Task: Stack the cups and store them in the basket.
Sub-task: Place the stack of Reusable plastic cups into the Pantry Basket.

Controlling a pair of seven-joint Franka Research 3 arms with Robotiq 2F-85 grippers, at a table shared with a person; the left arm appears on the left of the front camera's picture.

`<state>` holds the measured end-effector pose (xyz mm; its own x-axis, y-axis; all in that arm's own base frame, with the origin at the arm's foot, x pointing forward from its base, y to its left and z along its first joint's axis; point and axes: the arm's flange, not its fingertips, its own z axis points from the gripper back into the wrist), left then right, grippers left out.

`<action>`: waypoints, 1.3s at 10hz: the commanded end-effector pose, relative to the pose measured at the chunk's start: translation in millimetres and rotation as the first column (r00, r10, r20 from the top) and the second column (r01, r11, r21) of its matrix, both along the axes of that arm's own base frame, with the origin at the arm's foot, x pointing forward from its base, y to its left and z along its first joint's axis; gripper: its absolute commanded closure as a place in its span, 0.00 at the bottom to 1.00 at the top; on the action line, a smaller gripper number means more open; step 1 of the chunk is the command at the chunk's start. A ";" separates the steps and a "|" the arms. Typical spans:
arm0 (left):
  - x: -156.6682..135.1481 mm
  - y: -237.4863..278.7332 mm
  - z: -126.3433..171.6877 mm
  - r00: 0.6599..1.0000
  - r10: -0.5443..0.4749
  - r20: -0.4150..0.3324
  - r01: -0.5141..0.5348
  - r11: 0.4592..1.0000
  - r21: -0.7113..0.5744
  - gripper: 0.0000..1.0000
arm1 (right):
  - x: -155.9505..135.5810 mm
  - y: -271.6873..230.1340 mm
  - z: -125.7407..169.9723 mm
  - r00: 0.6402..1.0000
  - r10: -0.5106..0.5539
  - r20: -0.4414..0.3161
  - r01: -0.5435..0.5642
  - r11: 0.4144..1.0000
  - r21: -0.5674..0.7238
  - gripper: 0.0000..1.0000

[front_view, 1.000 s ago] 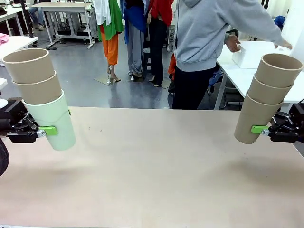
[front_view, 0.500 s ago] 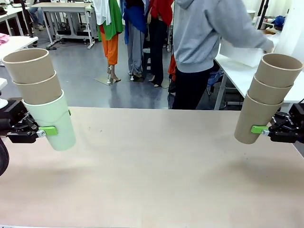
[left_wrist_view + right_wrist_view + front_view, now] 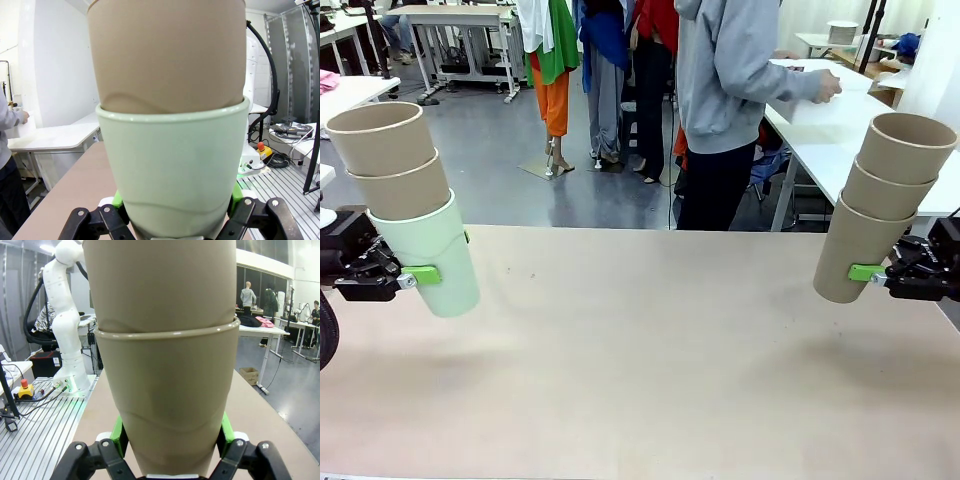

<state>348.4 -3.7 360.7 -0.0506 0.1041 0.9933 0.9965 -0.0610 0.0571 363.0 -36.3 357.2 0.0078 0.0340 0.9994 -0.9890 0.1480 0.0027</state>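
At the left edge of the front view my left gripper [image 3: 424,273] is shut on a mint-green cup [image 3: 435,255], which has two tan cups [image 3: 390,150] nested in it; the stack tilts and hangs above the table. At the right edge my right gripper [image 3: 869,272] is shut on the lowest of three nested tan cups [image 3: 880,205], also tilted and off the table. In the left wrist view the green pads [image 3: 239,192] press the mint cup [image 3: 175,165]. In the right wrist view the pads [image 3: 118,432] clamp the tan cup [image 3: 170,390]. The person holds a large white thing [image 3: 805,108]; I cannot tell whether it is the basket.
The tan table [image 3: 640,340] stretches between both stacks. A person in a grey hoodie [image 3: 730,70] stands beyond the far edge, turned toward a white side table [image 3: 840,150] at the back right. In the right wrist view the other white arm [image 3: 62,315] stands on its base.
Both arms and their cup stacks have stayed still. The person has pulled both arms back from the far right, drawing the white thing in closer to their body.
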 end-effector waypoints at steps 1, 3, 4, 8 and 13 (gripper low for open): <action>-0.8 -0.5 2.8 1.000 -0.008 0.006 0.008 1.000 -0.007 0.15 | 0.5 1.3 2.5 1.000 0.002 0.011 -0.002 1.000 0.004 0.16; -0.8 -0.5 2.8 1.000 -0.008 0.006 0.008 1.000 -0.007 0.15 | 0.5 1.3 2.5 1.000 0.002 0.011 -0.002 1.000 0.004 0.16; -0.8 -0.5 2.8 1.000 -0.008 0.006 0.008 1.000 -0.007 0.15 | 0.5 1.3 2.5 1.000 0.002 0.011 -0.002 1.000 0.004 0.16; -0.8 -0.5 2.8 1.000 -0.008 0.006 0.008 1.000 -0.007 0.15 | 0.5 1.3 2.5 1.000 0.002 0.011 -0.002 1.000 0.004 0.16; -0.8 -0.5 2.8 1.000 -0.008 0.006 0.008 1.000 -0.007 0.15 | 0.5 1.3 2.5 1.000 0.002 0.011 -0.002 1.000 0.004 0.16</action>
<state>348.4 -3.7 360.7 -0.0506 0.1040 0.9933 0.9965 -0.0610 0.0571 363.0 -36.3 357.2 0.0078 0.0340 0.9994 -0.9890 0.1480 0.0027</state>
